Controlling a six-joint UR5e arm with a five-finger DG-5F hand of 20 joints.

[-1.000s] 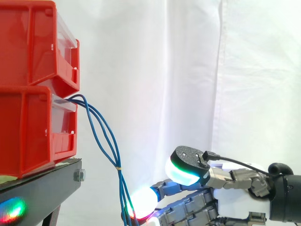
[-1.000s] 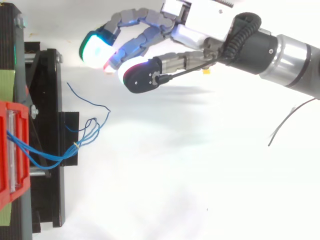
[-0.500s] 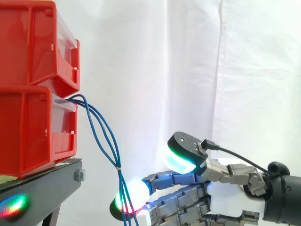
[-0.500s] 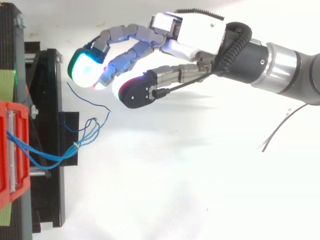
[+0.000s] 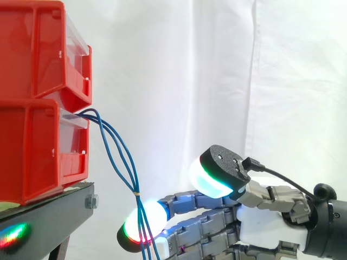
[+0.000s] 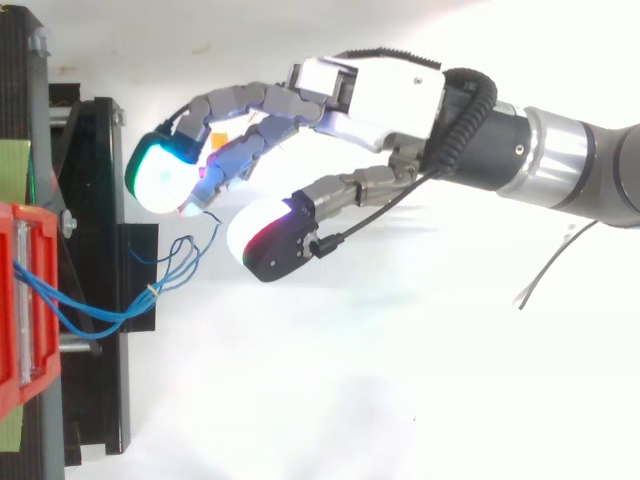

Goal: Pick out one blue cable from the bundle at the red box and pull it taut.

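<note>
Several thin blue cables [image 5: 116,157] run out of the lower red box [image 5: 32,146] and hang in a bundle, tied with a small yellow band, down past the black stand [image 5: 49,216]. From above, their loose ends [image 6: 185,255] spread out beside the stand. My hand [image 5: 265,227] reaches in from the right, open, with its fingers stretched toward the bundle. One glowing fingertip [image 5: 142,226] sits right behind the hanging cables. In the top view the hand [image 6: 380,90] has the cable ends lying between its fingers [image 6: 160,175] and its thumb [image 6: 265,240], with nothing pinched.
A second red box [image 5: 38,49] is stacked on the lower one. A white curtain hangs behind. The stand's black frame [image 6: 100,300] lies just left of my fingertips. A thin dark wire [image 6: 545,270] lies on the white floor at the right.
My hand has moved left toward the stand and closer to the cable bundle. The thumb has moved with the hand, to the far side of the loose ends. The cables have not moved.
</note>
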